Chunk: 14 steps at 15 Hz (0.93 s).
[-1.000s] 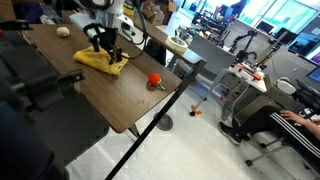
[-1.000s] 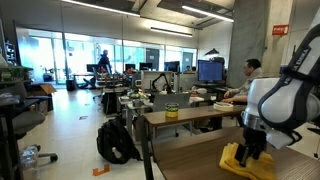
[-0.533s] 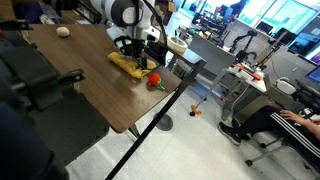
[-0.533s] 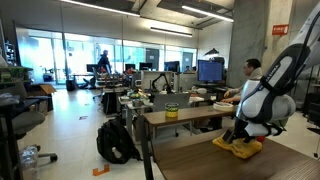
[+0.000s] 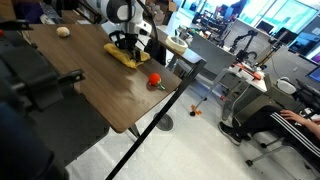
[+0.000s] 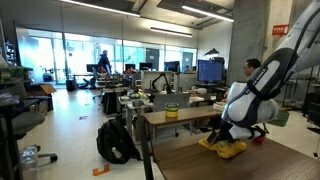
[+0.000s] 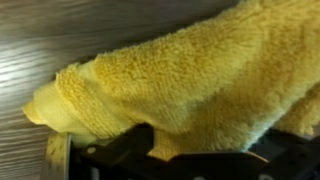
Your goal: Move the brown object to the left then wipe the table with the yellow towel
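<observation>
Hand [image 5: 127, 43] is down on the yellow towel [image 5: 130, 55], upper middle of an exterior view. In the wrist view the yellow towel [image 7: 200, 70] fills most of the frame: terry pile, bunched and folded, one corner poking toward the left edge. My hand [image 7: 150, 160] shows only as dark hardware along the bottom edge, against the cloth. Can't tell whether it's clamped on the towel or just pressed onto it, since the tips are hidden in all three views.

The wood-grain counter [image 7: 60, 30] is visible in the upper left of the wrist frame, with the towel lying bunched on it.

In an exterior view my hand [image 6: 230, 135] sits lower right of frame, with the yellow towel [image 6: 224, 149] bunched under it on the counter [image 6: 190, 165]. My white arm [image 6: 262, 90] arches in from the right edge.

The brown object [image 5: 64, 31] is small and round, in the upper left of the frame. It's on the counter [image 5: 90, 95], well apart from the towel and hand.

A red object [image 5: 155, 81] sits near the counter's right edge, just below the towel in frame and not touching it.

Beyond the counter, a person [image 5: 295, 125] is seated at lower right and a black backpack [image 6: 118, 142] is on the floor.
</observation>
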### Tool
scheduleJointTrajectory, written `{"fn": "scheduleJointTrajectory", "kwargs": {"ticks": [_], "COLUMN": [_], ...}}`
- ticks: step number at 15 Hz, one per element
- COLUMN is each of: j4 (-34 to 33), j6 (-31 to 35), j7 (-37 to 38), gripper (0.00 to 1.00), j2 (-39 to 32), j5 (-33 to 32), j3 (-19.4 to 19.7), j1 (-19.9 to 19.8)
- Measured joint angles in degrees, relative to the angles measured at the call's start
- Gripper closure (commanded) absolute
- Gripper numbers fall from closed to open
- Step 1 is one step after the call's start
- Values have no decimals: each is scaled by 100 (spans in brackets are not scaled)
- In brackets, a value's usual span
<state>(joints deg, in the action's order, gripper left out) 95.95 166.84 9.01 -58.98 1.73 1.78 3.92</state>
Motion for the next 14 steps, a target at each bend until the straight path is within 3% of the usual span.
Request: {"fn": "scheduleJointTrajectory", "kwargs": {"ticks": [5, 8, 11, 14], "j4": [-669, -1176, -1541, -1638], "j6": [-502, -810, -954, -954], "j7": [359, 522, 601, 670], "gripper": [0, 0, 0, 0], "j2": [-272, -495, -678, -749], "j5": [-9, -9, -9, 3], "j3": [2, 7, 109, 302], "j1": [956, 1291, 1277, 949]}}
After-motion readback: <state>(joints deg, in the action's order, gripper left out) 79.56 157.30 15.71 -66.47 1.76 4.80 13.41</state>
